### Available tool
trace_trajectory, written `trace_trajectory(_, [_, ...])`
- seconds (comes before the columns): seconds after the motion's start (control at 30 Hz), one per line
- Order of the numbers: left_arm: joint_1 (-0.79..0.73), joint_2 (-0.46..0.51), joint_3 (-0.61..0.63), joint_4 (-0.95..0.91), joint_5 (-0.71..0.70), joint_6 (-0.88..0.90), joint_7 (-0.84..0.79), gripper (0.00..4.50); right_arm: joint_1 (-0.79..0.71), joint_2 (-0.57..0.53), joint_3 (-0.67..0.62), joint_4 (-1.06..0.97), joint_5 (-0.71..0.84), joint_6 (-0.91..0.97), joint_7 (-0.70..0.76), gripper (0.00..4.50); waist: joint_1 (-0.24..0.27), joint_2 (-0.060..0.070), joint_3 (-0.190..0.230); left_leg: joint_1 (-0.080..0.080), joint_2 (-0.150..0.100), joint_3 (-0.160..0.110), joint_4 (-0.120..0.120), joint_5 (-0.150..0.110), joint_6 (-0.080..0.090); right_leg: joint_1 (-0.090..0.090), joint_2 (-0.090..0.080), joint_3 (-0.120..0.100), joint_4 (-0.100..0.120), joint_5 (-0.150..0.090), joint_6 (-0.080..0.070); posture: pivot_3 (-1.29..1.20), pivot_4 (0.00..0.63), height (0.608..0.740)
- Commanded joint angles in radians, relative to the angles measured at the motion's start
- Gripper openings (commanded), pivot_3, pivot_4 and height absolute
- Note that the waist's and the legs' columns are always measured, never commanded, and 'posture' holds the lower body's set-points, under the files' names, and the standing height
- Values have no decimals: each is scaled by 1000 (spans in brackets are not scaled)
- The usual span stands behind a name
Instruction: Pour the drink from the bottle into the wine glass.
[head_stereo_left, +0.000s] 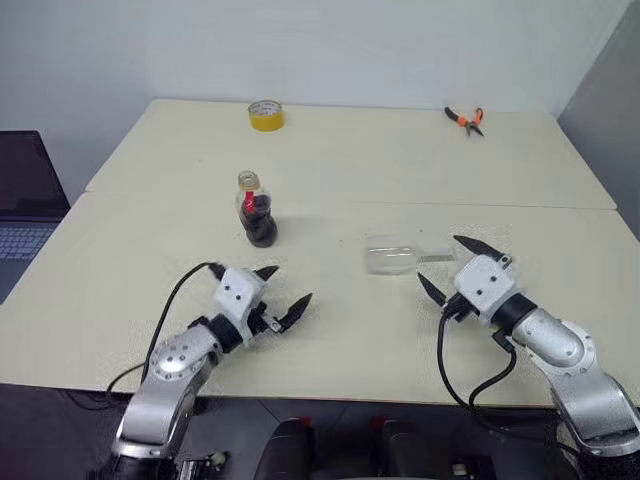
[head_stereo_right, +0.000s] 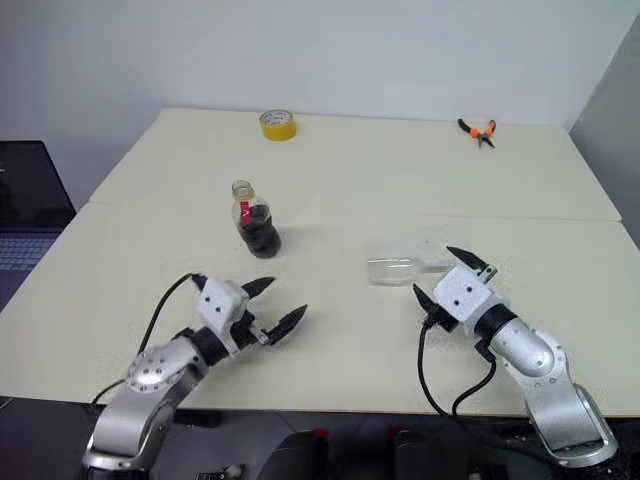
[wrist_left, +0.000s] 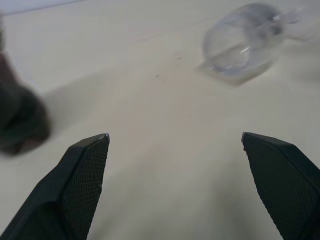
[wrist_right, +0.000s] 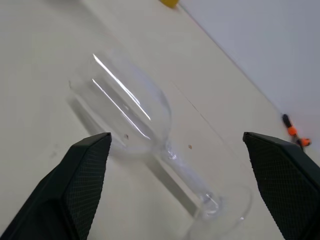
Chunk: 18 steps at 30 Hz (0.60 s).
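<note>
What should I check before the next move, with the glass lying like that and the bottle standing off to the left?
1. Wine glass upright: not ok, it lies on its side on the table, foot toward the right gripper.
2. Glass holds the drink: not ok, its bowl looks empty.
3. Bottle upright: ok, it stands with the dark drink inside.
4. Bottle cap: cannot tell whether it is on.
5. Left gripper free: ok, open and holding nothing.
6. Right gripper free: ok, open, close by the glass's stem but not gripping it.
</note>
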Motion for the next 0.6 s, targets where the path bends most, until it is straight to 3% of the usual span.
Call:
trace_trajectory(0.03, [-73, 48, -2, -7, -50, 32, -97, 4485, -30, -42, 90, 36, -251, -56, -54, 4500, -3, 0, 0, 0, 0, 0, 0, 0, 0, 0, 0, 0, 0, 0, 0, 0, 150, 740])
trace_trajectory(0.23, [-226, 93, -40, 87, -60, -7, -261, 4485, -128, -21, 182, 212, -510, -73, -118, 4500, -3, 0, 0, 0, 0, 1, 0, 0, -1, 0, 0, 1, 0, 0, 0, 0, 150, 740])
trace_trajectory(0.6, [-287, 59, -77, 233, -21, -113, -351, 4485, -240, 51, 195, 405, -652, -104, -177, 4500, -5, 0, 0, 0, 0, 3, 1, 0, 0, -1, 0, 3, 1, 0, 0, 0, 150, 740])
